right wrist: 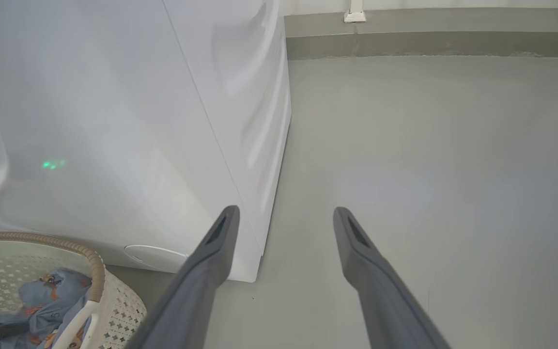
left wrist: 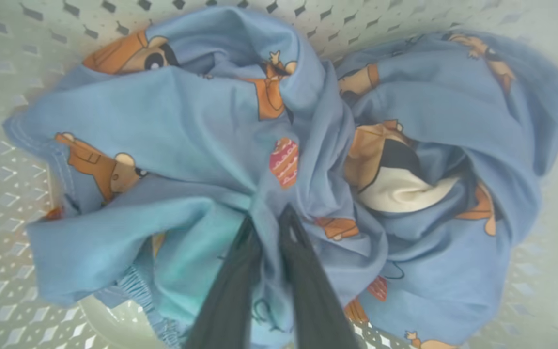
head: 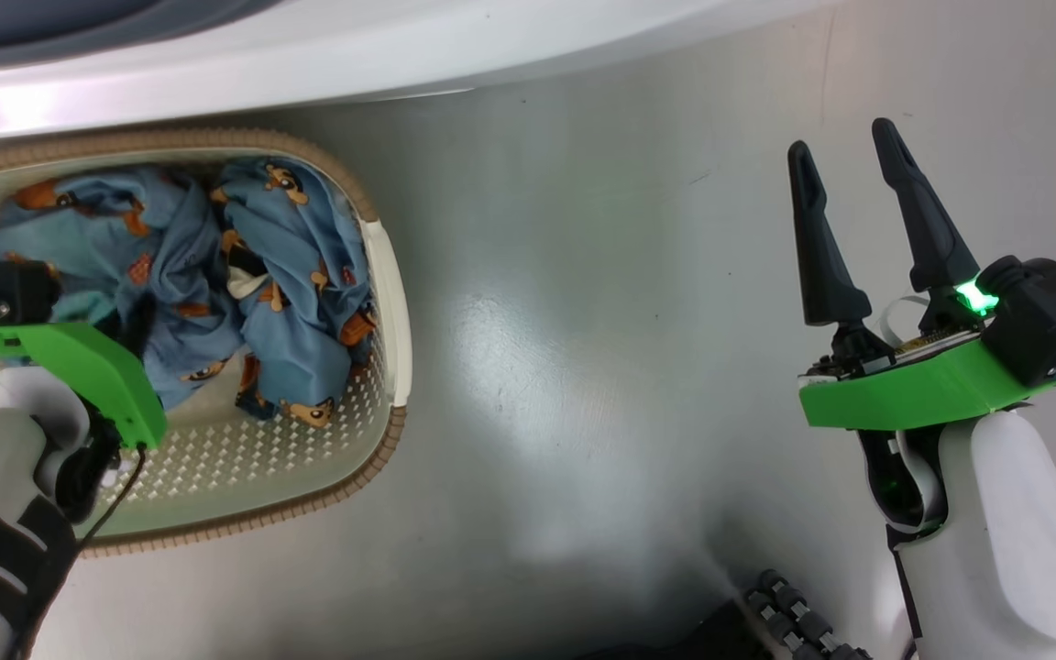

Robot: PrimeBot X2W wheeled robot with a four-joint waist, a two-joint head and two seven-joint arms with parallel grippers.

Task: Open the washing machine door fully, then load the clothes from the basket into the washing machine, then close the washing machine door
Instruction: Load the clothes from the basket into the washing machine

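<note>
Two hands: left hand (left wrist: 269,218) pinching a fold of the clothes (left wrist: 201,131), lying bunched in the basket (head: 395,302) right at its fingertips; right hand (head: 841,137) hanging spread over the floor (head: 583,321), well apart.

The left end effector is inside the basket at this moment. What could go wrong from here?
1. The left end effector pinches only a thin fold of the clothes; the fold may slip out on lifting.
2. The garments lie bunched side by side, so a trailing piece could catch on the basket rim and perhaps tip it.
</note>
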